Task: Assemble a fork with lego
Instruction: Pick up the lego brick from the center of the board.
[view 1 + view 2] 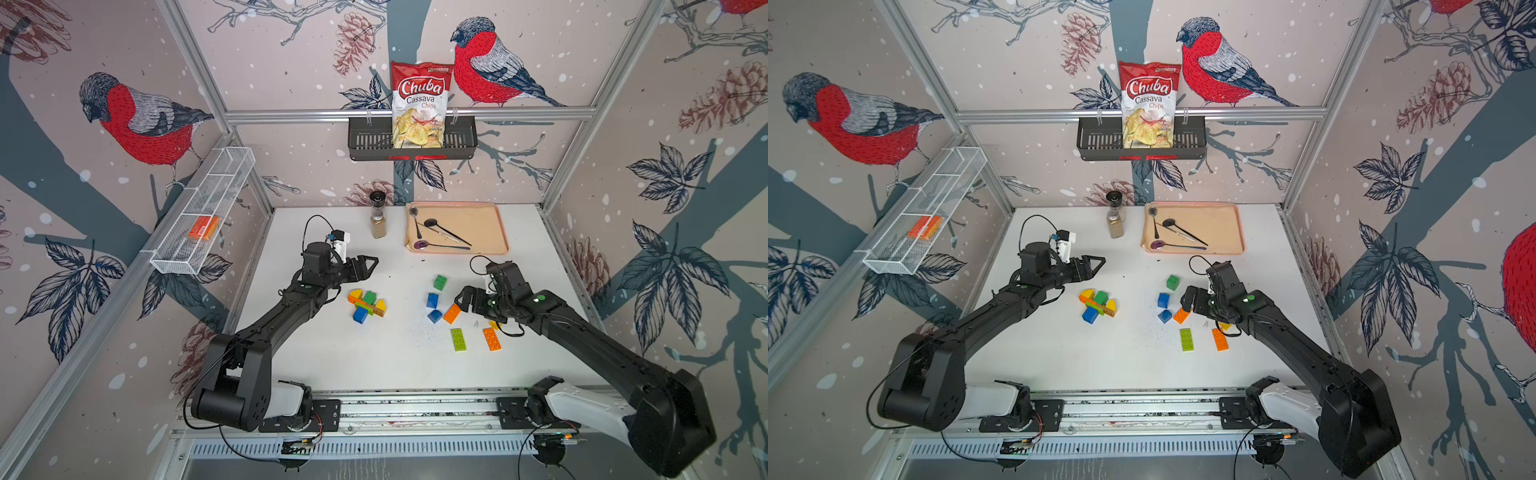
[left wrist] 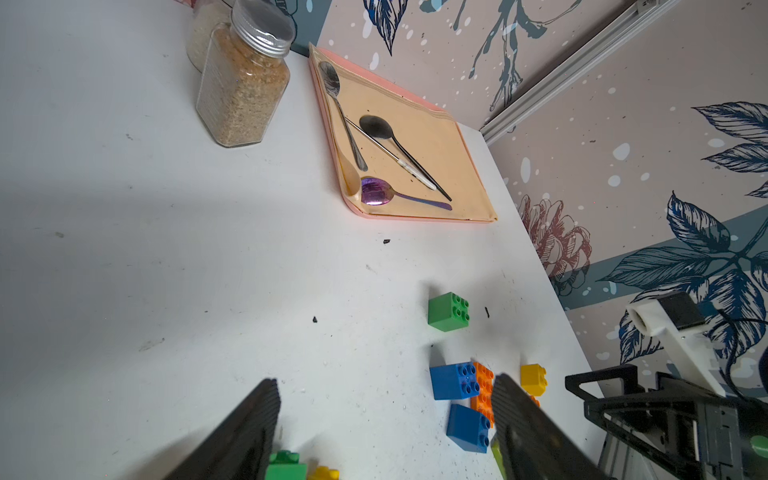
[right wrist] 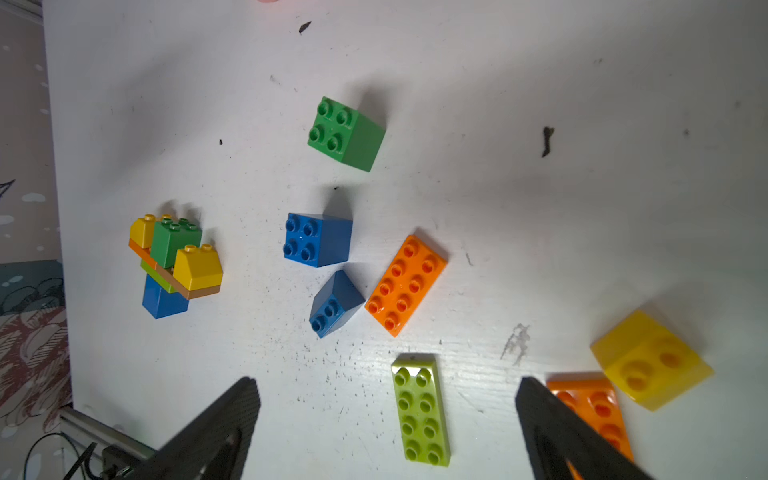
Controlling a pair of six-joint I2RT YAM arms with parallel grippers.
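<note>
A partly built lego piece lies left of the table's centre: green and yellow bricks on flat orange, lime and brown ones, with a blue brick below. Loose lego lies to its right: a green square brick, two blue ones, two long orange ones, a long lime one and a yellow one. My left gripper hangs open and empty behind the built piece. My right gripper is open above the loose bricks, with the lime brick lying between its fingers in the right wrist view.
A peach tray with several spoons sits at the back right. A spice jar stands left of it. A white wire basket on the left wall holds a smooth orange block. A black wall basket holds a chips bag.
</note>
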